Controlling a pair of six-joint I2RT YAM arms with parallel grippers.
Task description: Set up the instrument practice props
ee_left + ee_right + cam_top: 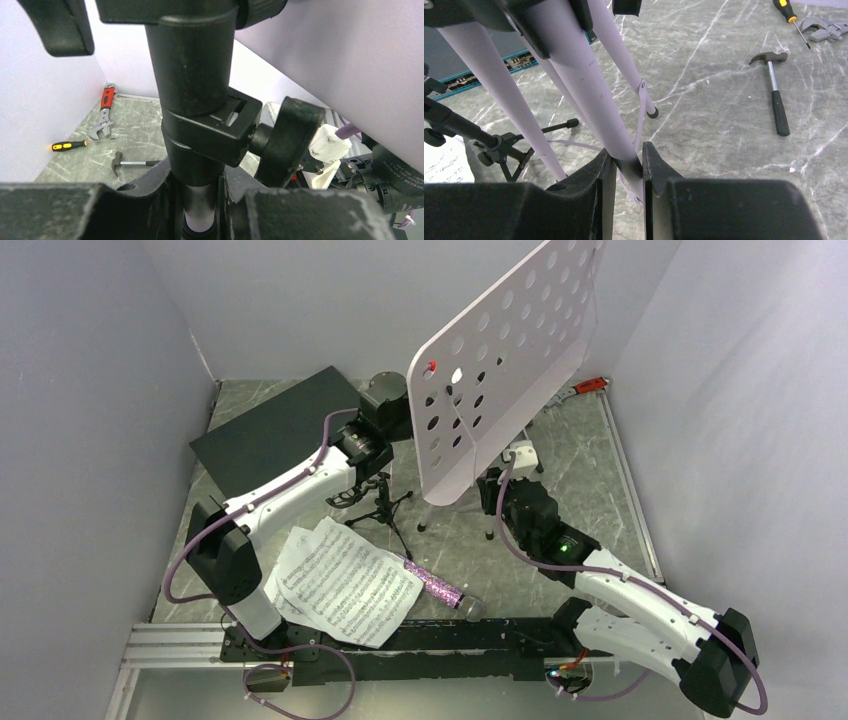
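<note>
The pale-lilac perforated music stand (500,360) stands at the back middle on its pale-lilac tripod (455,502). My left gripper (392,410) is behind it, shut on the stand's pole (200,200) just below a black clamp collar (210,135) with a knob. My right gripper (505,478) is low at the tripod, shut on one pale-lilac tube (589,95). Two white sheet-music pages (345,580) lie at the front left. The purple glitter microphone (440,588) lies beside them. The small black tripod mic stand (375,500) stands behind the pages and also shows in the right wrist view (499,145).
A dark flat box with a teal edge (275,430) lies at the back left. A red wrench (103,112), a yellow-and-black-handled screwdriver (70,146) and a small hammer (774,95) lie on the grey marbled table behind the stand. Grey walls close in on three sides.
</note>
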